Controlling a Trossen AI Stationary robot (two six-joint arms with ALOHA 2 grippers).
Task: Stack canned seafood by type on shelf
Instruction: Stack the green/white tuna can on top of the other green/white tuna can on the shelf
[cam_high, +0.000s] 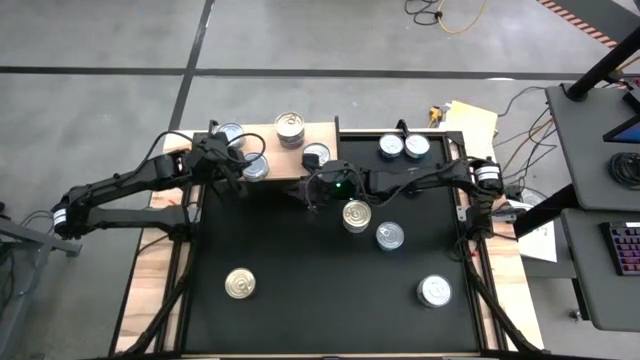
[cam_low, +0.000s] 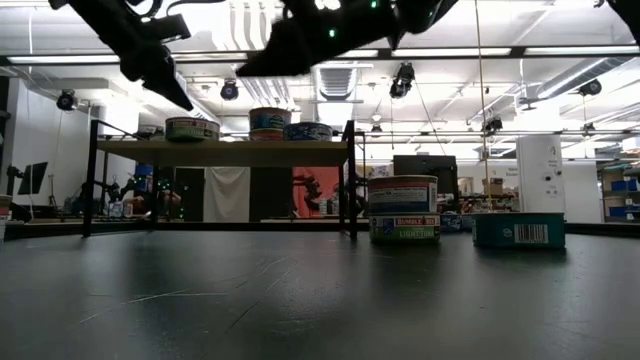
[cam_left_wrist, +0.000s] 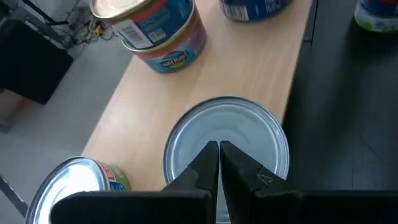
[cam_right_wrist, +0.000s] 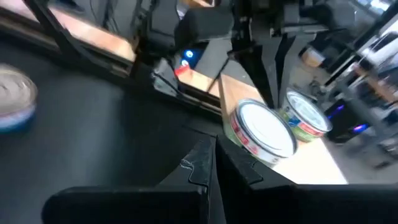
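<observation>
The light-brown wooden shelf (cam_high: 270, 178) stands at the table's far edge. On its top sit a silver-topped can (cam_high: 258, 167), another (cam_high: 230, 132), a two-can stack (cam_high: 289, 127) and a third silver-topped can (cam_high: 316, 155). My left gripper (cam_left_wrist: 219, 157) is shut and hovers over the silver-topped can (cam_left_wrist: 249, 134). The low view shows a gap between the left gripper (cam_low: 183, 100) and the cans on the shelf (cam_low: 225, 150). My right gripper (cam_right_wrist: 211, 160) is shut above the black table, just in front of the shelf's near right end (cam_high: 312, 195).
On the table lie a gold-topped can (cam_high: 357, 215), a silver one (cam_high: 390, 236), another silver one (cam_high: 434, 291) and a gold-topped stack of two. Two blue-sided cans (cam_high: 404, 147) stand right of the shelf. Open black surface lies at the near centre.
</observation>
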